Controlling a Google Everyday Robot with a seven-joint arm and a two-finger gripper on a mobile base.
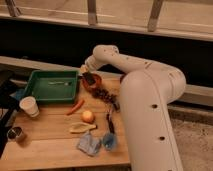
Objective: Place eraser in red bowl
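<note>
The red bowl (pixel 94 84) sits on the wooden table just right of the green tray. A small black block, the eraser (pixel 90 78), shows at the bowl's near-left rim, over its dark inside. My gripper (pixel 86 73) hangs at the end of the white arm, right above the bowl's left edge and against the eraser. I cannot tell whether the eraser rests in the bowl or is still held.
A green tray (pixel 35 92) lies left of the bowl. A dark cluster (pixel 106 95) sits right of it. A paper cup (pixel 29 106), a metal cup (pixel 16 134), a carrot (pixel 76 106), a round fruit (pixel 88 116), a banana (pixel 82 128), a slim black tool (pixel 110 122) and a blue cloth (pixel 89 144) lie nearer the front.
</note>
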